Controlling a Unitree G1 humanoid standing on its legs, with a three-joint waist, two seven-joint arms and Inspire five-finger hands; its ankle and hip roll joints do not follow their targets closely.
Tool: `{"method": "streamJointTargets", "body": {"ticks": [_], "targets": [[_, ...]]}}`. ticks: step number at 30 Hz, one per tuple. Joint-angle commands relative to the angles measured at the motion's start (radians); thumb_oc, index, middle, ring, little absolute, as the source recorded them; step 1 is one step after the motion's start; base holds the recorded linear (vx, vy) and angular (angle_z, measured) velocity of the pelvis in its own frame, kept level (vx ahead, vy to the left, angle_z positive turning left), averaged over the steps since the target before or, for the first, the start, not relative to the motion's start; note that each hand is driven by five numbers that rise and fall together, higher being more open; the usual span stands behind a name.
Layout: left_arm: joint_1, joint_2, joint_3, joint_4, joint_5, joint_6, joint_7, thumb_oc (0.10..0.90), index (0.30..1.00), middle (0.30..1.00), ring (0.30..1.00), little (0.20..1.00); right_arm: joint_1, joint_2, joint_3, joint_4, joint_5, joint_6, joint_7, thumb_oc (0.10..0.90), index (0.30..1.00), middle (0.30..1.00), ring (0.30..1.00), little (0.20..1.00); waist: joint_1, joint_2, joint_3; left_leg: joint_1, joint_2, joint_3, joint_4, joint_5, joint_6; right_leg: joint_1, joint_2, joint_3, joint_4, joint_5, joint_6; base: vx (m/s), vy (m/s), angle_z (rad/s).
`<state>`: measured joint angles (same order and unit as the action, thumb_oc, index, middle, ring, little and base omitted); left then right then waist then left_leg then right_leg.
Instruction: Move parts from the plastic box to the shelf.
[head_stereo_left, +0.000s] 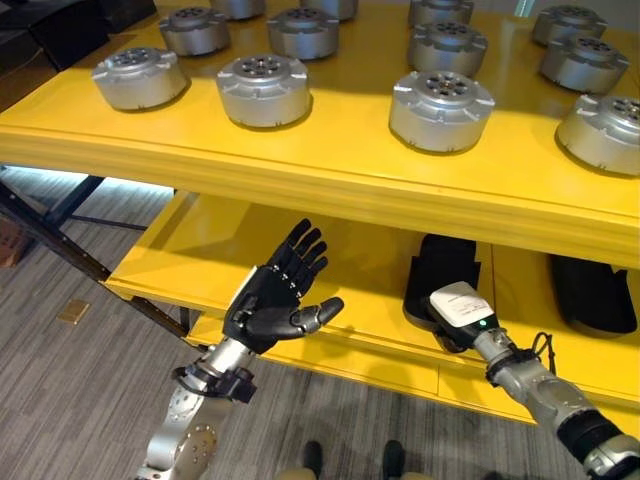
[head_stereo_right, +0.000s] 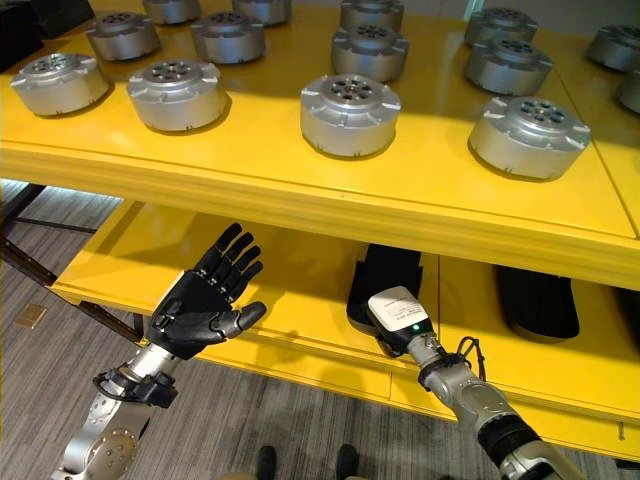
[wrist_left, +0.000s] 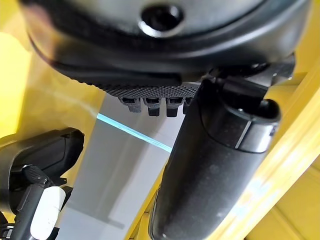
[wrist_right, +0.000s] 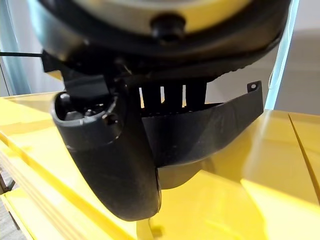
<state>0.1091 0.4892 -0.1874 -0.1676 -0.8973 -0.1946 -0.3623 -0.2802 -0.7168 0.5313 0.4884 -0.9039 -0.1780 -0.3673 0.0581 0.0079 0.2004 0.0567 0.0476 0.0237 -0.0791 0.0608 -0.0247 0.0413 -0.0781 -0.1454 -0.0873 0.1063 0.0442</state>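
At about 7 o'clock in the left eye view, the left hand (head_stereo_left: 272, 305) hangs in front of the lower shelf (head_stereo_left: 200, 262) with its palm turned inward, fingers straight and spread, thumb out to the side; it holds nothing. Above it, from 9 o'clock across to 3 o'clock, the top shelf (head_stereo_left: 330, 160) carries rows of round silver parts (head_stereo_left: 264, 89), each sitting flat and apart from its neighbours, with a bare strip of yellow along the near edge.

Further right, at about 5 o'clock, the right hand (head_stereo_left: 457, 312) reaches into the lower level, its white-covered back towards the camera, gripping a dark moulded object (head_stereo_left: 442, 272) lying on that shelf. In its own wrist view the thumb stands out and the fingers look short and tucked towards that dark shape, closed on it. Another dark object (head_stereo_left: 592, 292) lies at 4 o'clock, well apart.

No plastic box is in sight, and neither hand visibly carries a silver part. The step in hand is the right hand gripping the dark moulded object at the lower shelf. The next move likely keeps the right hand on that dark object.
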Motion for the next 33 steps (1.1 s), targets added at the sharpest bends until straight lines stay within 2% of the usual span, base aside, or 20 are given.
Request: {"method": "streamJointTargets", "body": {"ticks": [1,14,26,33], "targets": [[-0.036,-0.006,0.018,-0.088,-0.024,-0.059,-0.044,0.900,1.000,1.000,1.000,1.000,-0.065,-0.057,0.002,0.029,-0.007,-0.009,-0.020,0.400,0.300,0.300,0.300,0.300,0.012,-0.016,-0.068,-0.003,0.083,0.063,0.008,0.008,-0.031,-0.003,-0.088,-0.010,0.050,-0.031,0.067,0.02,-0.033,0.00],[-0.038,0.016,0.017,-0.101,-0.039,-0.044,-0.027,0.900,1.000,1.000,1.000,1.000,-0.174,-0.088,0.053,0.060,-0.002,-0.015,-0.004,0.400,0.300,0.300,0.300,0.300,0.029,0.011,-0.042,-0.030,0.086,0.050,0.032,0.009,-0.038,-0.025,-0.094,-0.024,0.084,-0.048,0.056,0.02,-0.042,0.00],[-0.035,0.021,0.005,-0.112,-0.059,-0.081,-0.028,0.900,1.000,1.000,1.000,1.000,-0.259,-0.125,0.084,0.098,0.015,0.000,-0.020,0.400,0.300,0.300,0.300,0.300,0.029,0.051,0.009,-0.081,0.089,0.006,0.065,0.020,-0.048,-0.082,-0.083,-0.020,0.149,-0.080,0.026,0.01,-0.040,0.00],[-0.019,0.016,0.000,-0.115,-0.064,-0.093,-0.037,0.900,1.000,1.000,1.000,1.000,-0.267,-0.135,0.088,0.104,-0.023,0.005,-0.049,0.400,0.300,0.300,0.300,0.300,0.029,0.065,0.016,-0.091,0.091,-0.004,0.075,0.025,-0.053,-0.093,-0.082,-0.020,0.168,-0.091,0.018,0.02,-0.020,0.02]]}}
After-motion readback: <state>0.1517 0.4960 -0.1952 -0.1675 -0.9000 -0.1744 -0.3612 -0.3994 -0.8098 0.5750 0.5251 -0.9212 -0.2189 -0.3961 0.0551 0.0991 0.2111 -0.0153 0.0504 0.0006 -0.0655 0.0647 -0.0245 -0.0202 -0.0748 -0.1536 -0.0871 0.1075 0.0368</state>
